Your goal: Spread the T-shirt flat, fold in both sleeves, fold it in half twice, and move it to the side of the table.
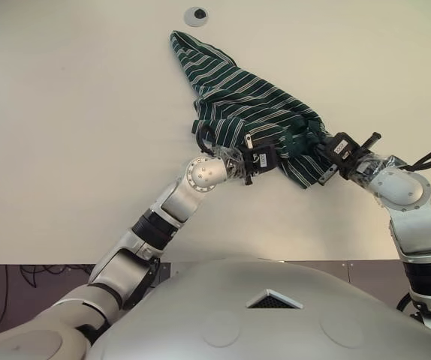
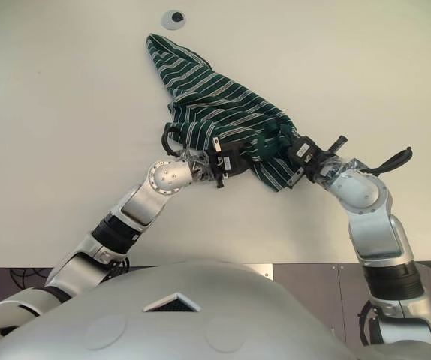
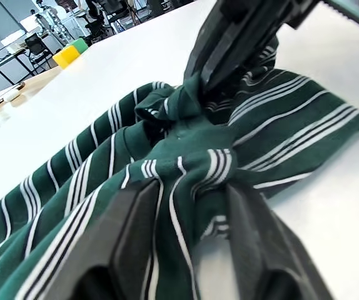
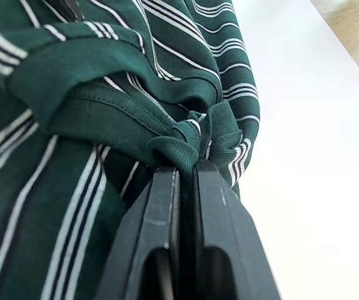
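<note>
A dark green T-shirt (image 1: 238, 94) with white stripes lies bunched in a long heap on the white table (image 1: 73, 150), running from the far middle toward me. My left gripper (image 1: 264, 159) sits at its near end, shut on a thick fold of cloth that fills the space between its fingers (image 3: 136, 231). Just to the right, my right gripper (image 1: 322, 148) is shut on a pinch of the hem, which bunches above the closed fingertips (image 4: 167, 187). The two grippers are close together, and the left wrist view has the right gripper (image 3: 220, 62) straight ahead.
A round grey grommet (image 1: 196, 15) is set in the table just beyond the shirt's far tip. The table's front edge (image 1: 50, 262) runs close to my body. Broad bare tabletop lies left and right of the shirt. A yellow and green object (image 3: 70, 53) stands far off.
</note>
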{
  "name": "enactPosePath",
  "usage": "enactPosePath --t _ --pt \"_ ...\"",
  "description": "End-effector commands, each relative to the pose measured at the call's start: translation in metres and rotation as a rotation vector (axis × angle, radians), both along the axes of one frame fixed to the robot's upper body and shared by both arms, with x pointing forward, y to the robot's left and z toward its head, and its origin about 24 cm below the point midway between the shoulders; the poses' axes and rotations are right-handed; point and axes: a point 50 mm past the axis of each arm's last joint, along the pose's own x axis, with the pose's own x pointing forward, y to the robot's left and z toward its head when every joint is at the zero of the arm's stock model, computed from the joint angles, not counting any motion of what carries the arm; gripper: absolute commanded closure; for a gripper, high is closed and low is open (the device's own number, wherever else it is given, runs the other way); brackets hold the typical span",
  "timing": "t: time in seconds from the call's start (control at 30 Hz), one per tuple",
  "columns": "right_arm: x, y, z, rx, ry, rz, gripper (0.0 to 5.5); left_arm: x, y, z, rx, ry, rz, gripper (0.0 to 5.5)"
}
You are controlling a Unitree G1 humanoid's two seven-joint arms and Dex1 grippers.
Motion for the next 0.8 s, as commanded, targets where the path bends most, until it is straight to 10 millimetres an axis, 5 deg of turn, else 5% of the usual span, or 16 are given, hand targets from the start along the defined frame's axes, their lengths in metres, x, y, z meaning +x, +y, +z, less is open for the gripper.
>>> enactPosePath --t 0.03,0.27,0.47,0.8 --pt "0.0 0.004 0.001 0.007 -0.004 0.01 5.45 0.004 0.0 0.001 -0.01 -0.002 0.031 4.33" --pt "0.002 0.001 0.001 0.001 -0.006 0.0 5.45 0.0 -0.003 0.01 -0.076 -0.023 0.005 5.42" --pt "0.004 -0.003 0.002 -0.007 -0.015 -0.017 5.45 -0.001 0.008 0.01 -0.072 0.025 -0.007 5.5" --pt "0.003 -0.002 0.003 -0.009 -0.013 -0.008 5.45 0.005 0.047 0.009 0.061 0.031 0.004 3.98"
